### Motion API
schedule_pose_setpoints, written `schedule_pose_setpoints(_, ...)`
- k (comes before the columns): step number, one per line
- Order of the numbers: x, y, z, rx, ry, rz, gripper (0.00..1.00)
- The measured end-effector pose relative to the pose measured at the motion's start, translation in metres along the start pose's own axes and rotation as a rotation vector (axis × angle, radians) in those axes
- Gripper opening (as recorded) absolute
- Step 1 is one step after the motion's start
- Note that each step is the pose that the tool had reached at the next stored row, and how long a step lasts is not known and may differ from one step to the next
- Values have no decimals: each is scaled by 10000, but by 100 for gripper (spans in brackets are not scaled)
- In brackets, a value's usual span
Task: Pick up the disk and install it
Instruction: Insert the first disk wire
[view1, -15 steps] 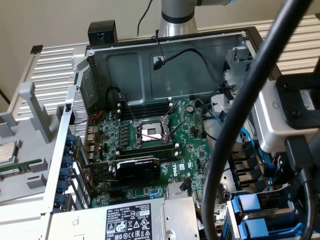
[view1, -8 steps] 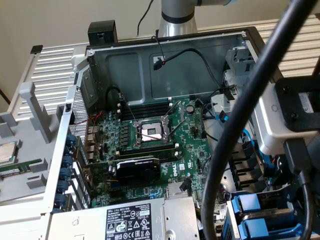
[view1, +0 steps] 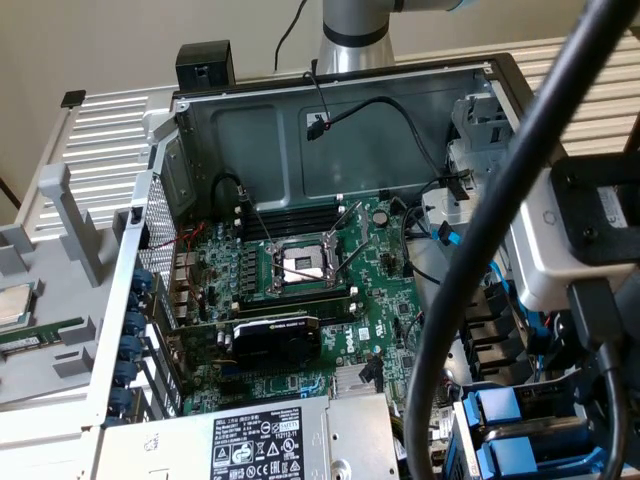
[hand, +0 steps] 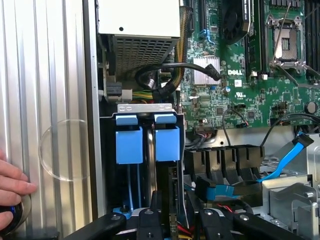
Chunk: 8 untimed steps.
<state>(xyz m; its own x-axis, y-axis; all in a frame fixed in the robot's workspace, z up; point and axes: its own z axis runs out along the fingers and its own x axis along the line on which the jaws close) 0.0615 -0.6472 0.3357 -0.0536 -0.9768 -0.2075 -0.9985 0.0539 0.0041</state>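
A big open computer case (view1: 300, 130) lies on a white ribbed top (hand: 45, 75). Most of its floor is a green motherboard (view1: 380, 290). At one end sits a grey power box (view1: 350, 440) with a black-and-white label (view1: 258, 440). In the exterior view a fat black cable (view1: 430, 330) swoops across the front. It hides part of the case on the exterior view's right. A black card (view1: 275, 340) stands on the motherboard, near the power box. Beside the power box is the drive bay (hand: 145, 107). A bunch of black wires (hand: 165, 75) loops close to its rim.

The disk (hand: 166, 142) stands in the bay, on the side nearer the motherboard. It is in line with the gripper (hand: 181, 222), which hangs right over the bay. Only the disk's bright blue plastic end shows. Its grey metal is hidden down in the slot. Another blue holder (hand: 129, 145) stands just beside it. I cannot tell if the gripper is spread or pinching anything.

A blue flat cable (hand: 287, 157) lies past the bay. The square chip socket (view1: 300, 265) sits in the middle of the motherboard. A person's hand (hand: 12, 182) rests on the ribbed top, near a clear round thing (hand: 65, 150).

The motherboard says DELL in white. The words on the label are too small to read.
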Motion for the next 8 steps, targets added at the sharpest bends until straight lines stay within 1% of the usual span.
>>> schedule_pose_setpoints(3, 1, -1, 4, -1, -11, -1, 33)
schedule_pose_setpoints(7, 1, -1, 5, -2, -44, 0, 33)
schedule_pose_setpoints(8, 2, -2, 6, -3, -56, 0, 31)
